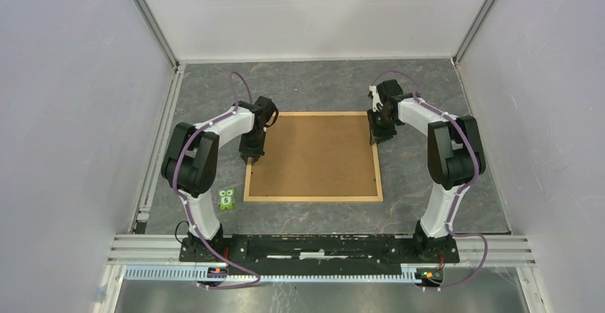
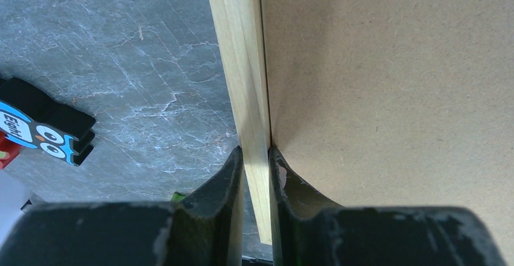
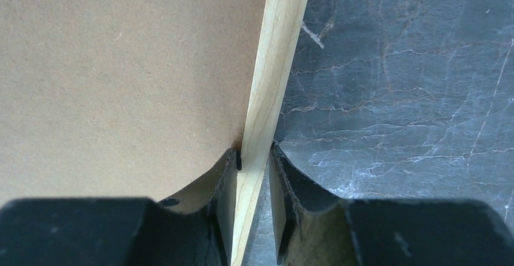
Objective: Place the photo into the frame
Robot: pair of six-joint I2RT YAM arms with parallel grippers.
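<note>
The frame [image 1: 314,199] of thin light wooden strips lies flat on the table with a plain brown backing board [image 1: 314,155] filling it. The photo is hidden or out of view. My left gripper [image 1: 252,155] is shut on the frame's left strip; in the left wrist view the fingers [image 2: 256,157] pinch the strip [image 2: 239,48] beside the board [image 2: 388,84]. My right gripper [image 1: 376,139] is part open around the right strip; in the right wrist view the fingers [image 3: 253,157] straddle the strip [image 3: 279,48] next to the board [image 3: 121,66].
A small green owl figure [image 1: 226,199] stands on the table left of the frame's near left corner. A blue owl piece on a black base [image 2: 45,129] shows at the left of the left wrist view. White walls enclose the dark grey stone-patterned table [image 1: 428,99].
</note>
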